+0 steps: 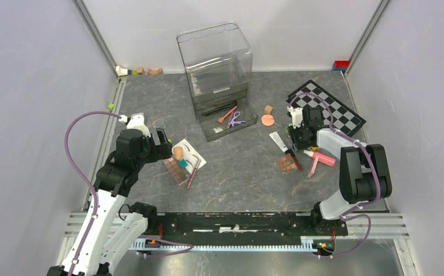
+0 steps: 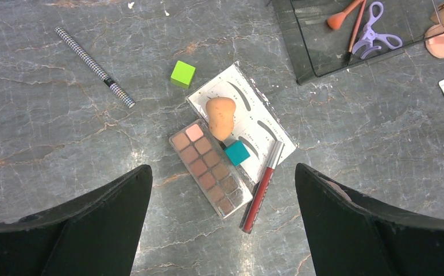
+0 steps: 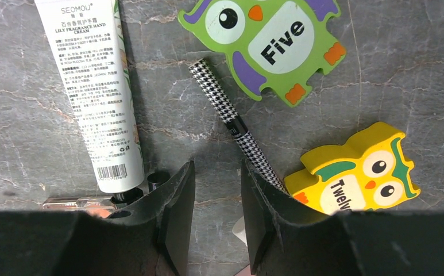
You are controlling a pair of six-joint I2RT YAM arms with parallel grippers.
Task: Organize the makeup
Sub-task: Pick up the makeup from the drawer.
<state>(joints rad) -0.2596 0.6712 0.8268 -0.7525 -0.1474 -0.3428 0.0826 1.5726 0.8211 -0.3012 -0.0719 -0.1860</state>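
My left gripper (image 1: 165,144) (image 2: 222,168) hangs wide open above a brown eyeshadow palette (image 2: 211,169) (image 1: 176,170). Beside the palette lie a red pencil (image 2: 262,187), a white eyebrow card (image 2: 254,118) and, on the card, a peach sponge (image 2: 221,117). A houndstooth pencil (image 2: 96,68) lies apart at the upper left. My right gripper (image 1: 296,138) (image 3: 217,167) stands narrowly open with only bare table between its fingers. A white cream tube (image 3: 93,86) (image 1: 278,141) lies left of it. Another houndstooth pencil (image 3: 231,121) runs under its right finger. A second palette (image 1: 288,164) and a pink tube (image 1: 323,158) lie near it.
A clear organizer (image 1: 216,72) stands at the back; its open drawer (image 2: 308,52) holds lilac scissors (image 2: 374,37) and an orange brush (image 2: 343,17). Nearby lie a peach compact (image 1: 268,119), a checkerboard (image 1: 328,109), green (image 2: 182,73) and teal (image 2: 237,153) cubes, and green (image 3: 265,40) and yellow (image 3: 354,172) owl pieces.
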